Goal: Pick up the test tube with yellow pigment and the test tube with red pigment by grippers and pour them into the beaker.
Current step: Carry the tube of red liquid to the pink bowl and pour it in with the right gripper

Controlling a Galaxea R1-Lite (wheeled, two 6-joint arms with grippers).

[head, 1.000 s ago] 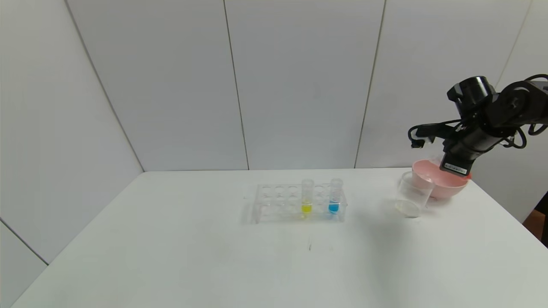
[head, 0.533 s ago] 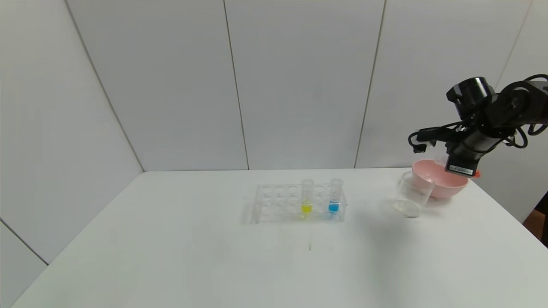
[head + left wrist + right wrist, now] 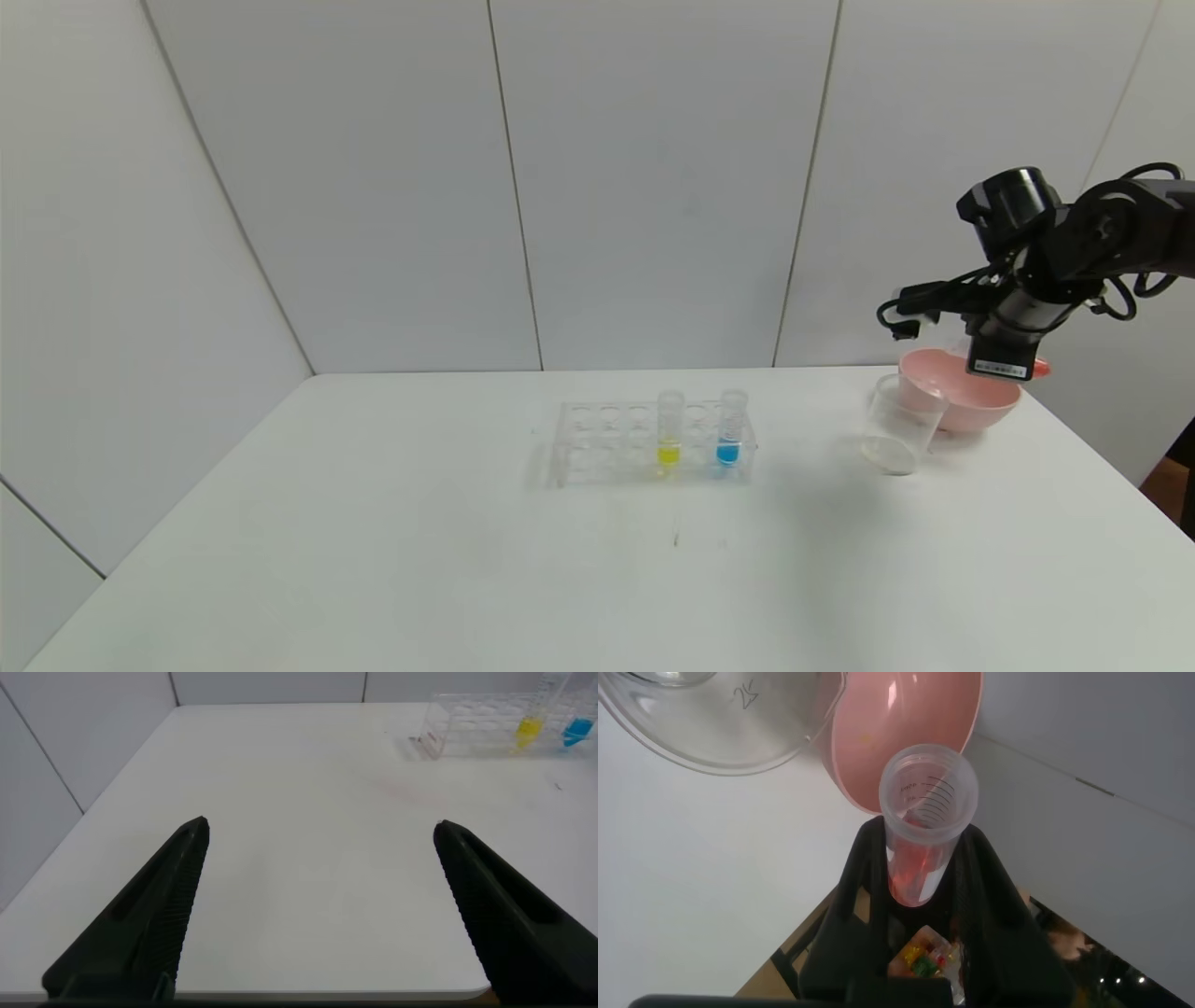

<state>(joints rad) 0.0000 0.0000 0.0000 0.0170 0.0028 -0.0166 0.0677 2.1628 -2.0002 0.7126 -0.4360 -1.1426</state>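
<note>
Working surface: a white table (image 3: 373, 560) is carrying everything; a clear rack (image 3: 653, 443) is standing near its middle.
Pink bowl (image 3: 962, 401): sitting at the far right, just behind the beaker.
Beaker (image 3: 898, 425): standing upright, just in front of the bowl and to the left of the right gripper; in the right wrist view its rim (image 3: 719, 728) is lying ahead of the tube's mouth.
Right gripper (image 3: 920, 873): hanging above the bowl, clamped on the test tube with red pigment (image 3: 924, 812), whose long axis is running across the fingers, mouth towards the wrist camera.
Pour relation: judging by this, the tube's mouth needs bringing leftward over the beaker, not the bowl.
Left gripper (image 3: 318, 905): parked well up at the table's left, fingers spread wide, holding nothing.
Test tube with yellow pigment (image 3: 669, 434): standing upright in the rack beside a blue tube (image 3: 730, 429), well apart from both grippers.
</note>
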